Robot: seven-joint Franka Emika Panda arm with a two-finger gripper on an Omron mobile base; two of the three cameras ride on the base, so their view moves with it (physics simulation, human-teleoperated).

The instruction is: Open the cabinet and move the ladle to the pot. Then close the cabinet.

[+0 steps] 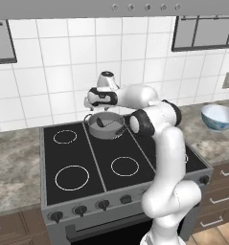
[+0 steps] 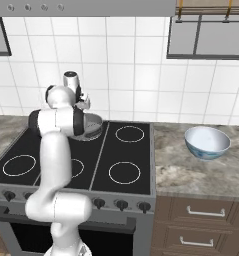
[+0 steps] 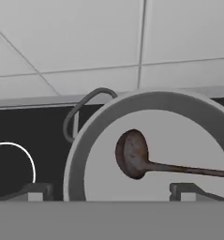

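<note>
- On the black glass stovetop [image 1: 87, 162], back burner: small round grey metal pot [image 1: 106, 125] with loop handles, small dark brown ladle [image 3: 137, 154] lying inside it, cup on the pot floor, slim handle running off toward the rim.
- Ladle-to-pot step looks done, judging from that placement.
- Left to do, by my read: back off the pot, get to the grey wall cabinet, shut its door. Cabinet state unknown from these views.
- White arm's two-finger gripper [image 3: 111, 191] hovering just over the pot, jaws spread wide; dark fingertips [image 3: 37, 190] sit either side of the pot's left rim in the hand view, one outside the rim, one over the pot floor just below the ladle handle.
- Holding nothing; no visible contact between fingers and ladle or pot wall.
- From the base views, wrist hangs over the pot near the white tiled wall [image 1: 53, 72].
- Pale blue-white bowl [image 2: 207, 142] sits on the grey stone counter [image 2: 191, 175], well apart, not involved.
- Risk: a finger clipping the ladle handle on retreat; straight lift looks safest.
</note>
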